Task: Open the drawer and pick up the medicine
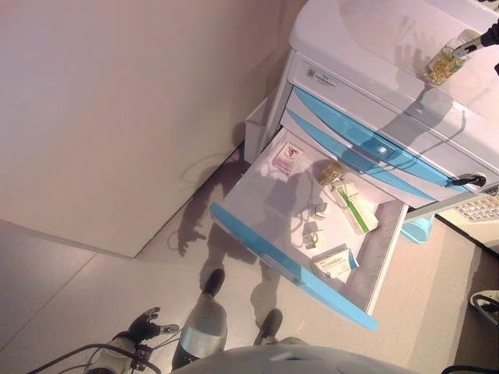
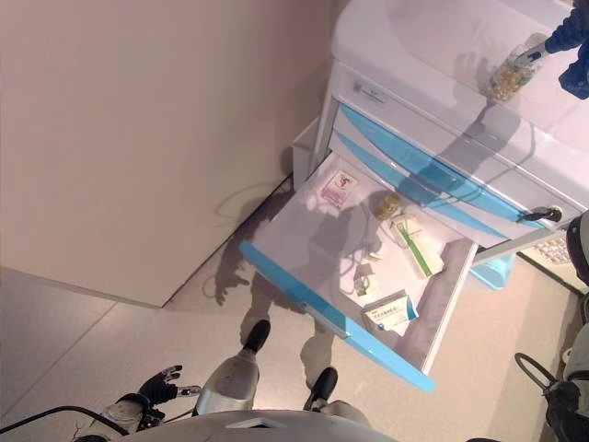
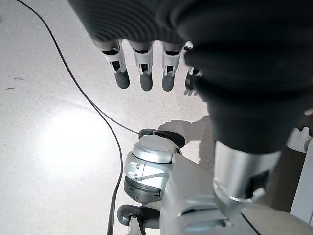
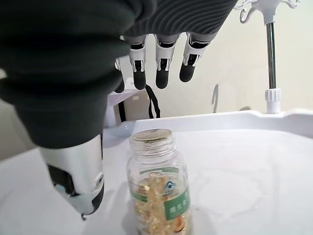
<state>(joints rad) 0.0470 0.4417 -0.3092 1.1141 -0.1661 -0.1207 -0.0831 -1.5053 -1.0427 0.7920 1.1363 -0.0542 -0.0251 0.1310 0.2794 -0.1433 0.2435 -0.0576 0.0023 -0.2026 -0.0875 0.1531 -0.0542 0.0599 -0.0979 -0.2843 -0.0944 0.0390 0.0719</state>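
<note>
A white cart [image 1: 366, 39] has blue-fronted drawers. One drawer [image 1: 288, 265] is pulled out. In it lie a pink box [image 1: 286, 157], a small brown bottle [image 1: 329, 172], a green-and-white box [image 1: 357, 207], a blue-and-white box [image 1: 334, 261] and small packets [image 1: 316, 234]. A clear bottle of yellow capsules [image 4: 157, 191] stands upright on the cart top [image 1: 446, 62]. My right hand [image 1: 487, 39] is just above and beside it, its fingers [image 4: 161, 63] straight, the thumb close to the bottle but apart from it. My left hand [image 1: 148, 323] hangs open and empty low by the floor.
A plain wall [image 1: 117, 117] rises left of the cart. A blue bin [image 1: 419, 227] stands right of the open drawer, with a white mesh basket above it. A white pole stand [image 4: 270, 49] is behind the cart top.
</note>
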